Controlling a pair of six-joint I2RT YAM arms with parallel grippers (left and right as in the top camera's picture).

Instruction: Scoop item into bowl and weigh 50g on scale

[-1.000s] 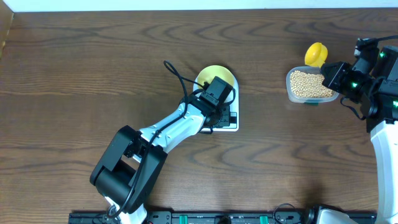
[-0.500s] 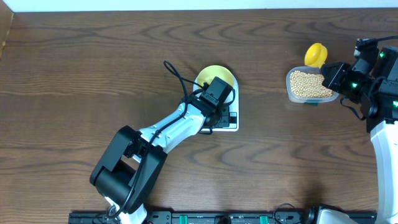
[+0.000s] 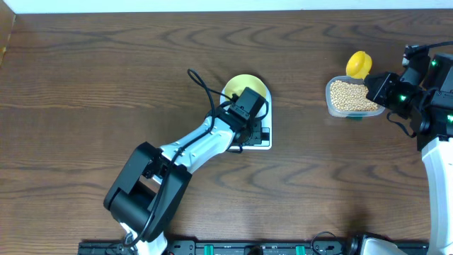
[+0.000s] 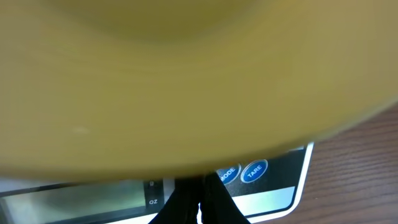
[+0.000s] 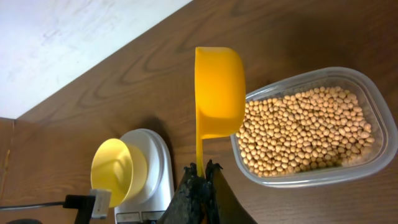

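The pale yellow-green bowl (image 3: 244,85) stands on the white scale (image 3: 263,144); in the left wrist view the bowl (image 4: 186,81) fills the top, blurred. My left gripper (image 4: 200,186) is shut and empty, its tips on the scale's front panel (image 4: 273,193) beside the MODE button, under the bowl's edge. At the right, the tan beans (image 3: 350,95) lie in a clear tub (image 5: 379,149). My right gripper (image 5: 202,168) is shut on the handle of a yellow scoop (image 5: 217,87), which hangs on edge at the tub's far side. The scoop's inside is hidden.
A black cable (image 3: 198,81) loops from the left arm over the table left of the bowl. The table's far edge meets a white wall (image 5: 74,37). A black rail (image 3: 248,248) runs along the front edge.
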